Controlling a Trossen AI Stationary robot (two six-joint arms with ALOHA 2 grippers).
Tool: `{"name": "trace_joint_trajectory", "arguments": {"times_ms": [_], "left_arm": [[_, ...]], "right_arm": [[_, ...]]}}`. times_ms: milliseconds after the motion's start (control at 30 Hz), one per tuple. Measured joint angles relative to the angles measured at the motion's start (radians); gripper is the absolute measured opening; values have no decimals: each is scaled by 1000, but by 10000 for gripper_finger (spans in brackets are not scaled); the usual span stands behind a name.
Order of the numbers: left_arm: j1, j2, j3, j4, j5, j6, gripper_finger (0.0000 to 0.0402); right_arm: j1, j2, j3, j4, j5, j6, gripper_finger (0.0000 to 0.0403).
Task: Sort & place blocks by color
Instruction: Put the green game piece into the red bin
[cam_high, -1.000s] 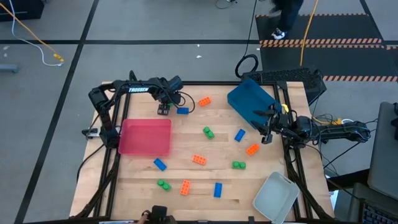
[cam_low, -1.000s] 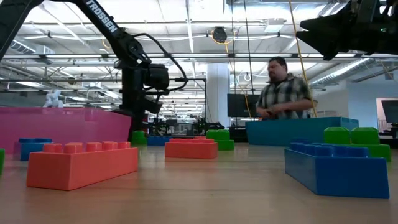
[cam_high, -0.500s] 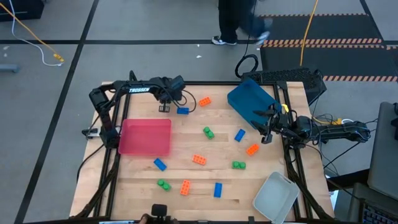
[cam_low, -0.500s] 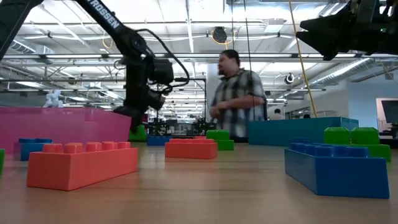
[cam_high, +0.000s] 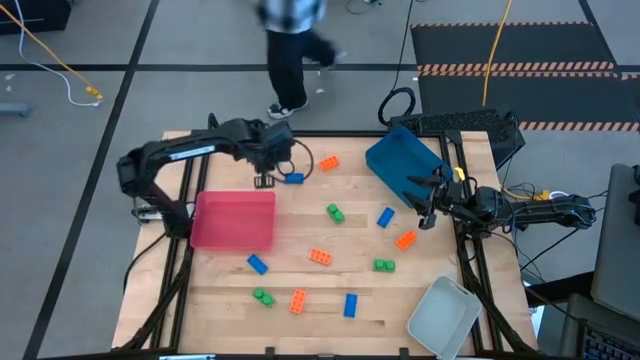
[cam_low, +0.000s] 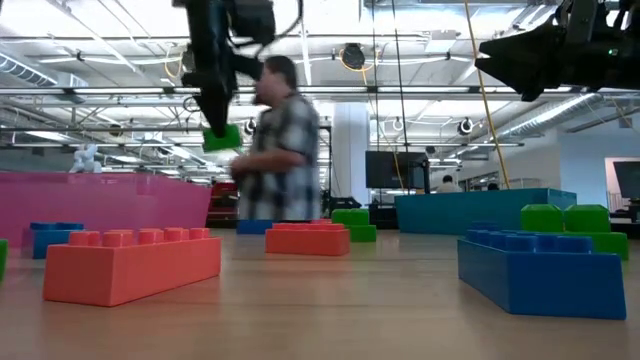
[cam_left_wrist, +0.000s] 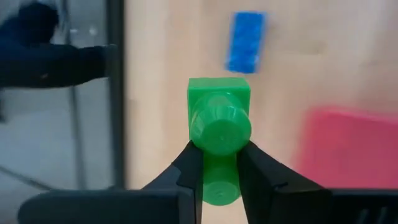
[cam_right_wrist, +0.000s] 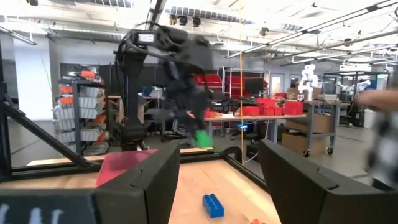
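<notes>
Left pincer (cam_high: 265, 181) grips block (cam_left_wrist: 218, 121) above table (cam_high: 220, 300).

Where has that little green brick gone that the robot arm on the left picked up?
The green brick is clamped in the left gripper, lifted off the table near its far edge, just beyond the red tray and beside a blue brick.

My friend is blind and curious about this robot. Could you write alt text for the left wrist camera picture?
The left hand pinches a small green block between its two dark fingers, held above a wooden table. Beyond it lie a blue block and part of a red tray.
</notes>
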Motion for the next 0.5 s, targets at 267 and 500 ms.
{"name": "trace_joint_trajectory", "arguments": {"times_ms": [267,500], "left_arm": [[-194,-98,-149,-42,30,-231,67],[-247,-80,-329,-58,26,-318,67]], "right_arm": [[0,0,0,-1,-1,45,212],[0,0,0,2,-1,76,212]]}}
